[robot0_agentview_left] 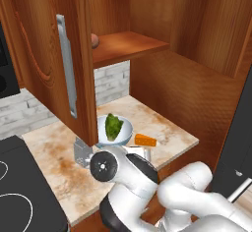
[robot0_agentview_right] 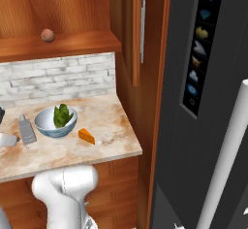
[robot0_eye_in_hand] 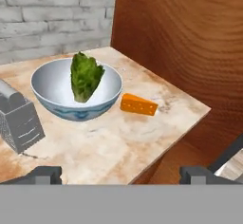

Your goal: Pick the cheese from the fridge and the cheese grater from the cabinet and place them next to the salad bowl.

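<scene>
Now my gripper (robot0_eye_in_hand: 121,174) stands wide and empty, its two tips far apart at the bottom of the hand view, with bare counter (robot0_eye_in_hand: 114,147) between them. I hold nothing, and by my reckoning that suits the job: both things I was sent for lie on the counter already.

The bowl (robot0_eye_in_hand: 76,95) sits near the middle of the counter with its lettuce (robot0_eye_in_hand: 86,76) standing up in it. The cheese (robot0_eye_in_hand: 137,105) lies flat just beside the bowl, on the side toward the brown side panel (robot0_eye_in_hand: 190,38), close to the bowl's rim; I cannot tell whether they touch. The grater (robot0_eye_in_hand: 20,121) stands upright on the opposite side of the bowl, just beside it, and from the right base view it seems apart from the rim by a thin gap. So the bowl is flanked, one thing on each side, which is what "next to" asks of me.

The cabinet (robot0_agentview_left: 54,64) above hangs open, its door swung out over the counter with the silver handle (robot0_agentview_left: 66,66) facing me. A small brown lump (robot0_agentview_left: 95,40) rests on its shelf; that is no concern of mine. The fridge (robot0_agentview_right: 203,102) fills the right of the right base view, dark and, as far as I can judge, shut.

I judge the task all but done. The open door hangs low over the grater, so any lift of my arm should go wide of it.
</scene>
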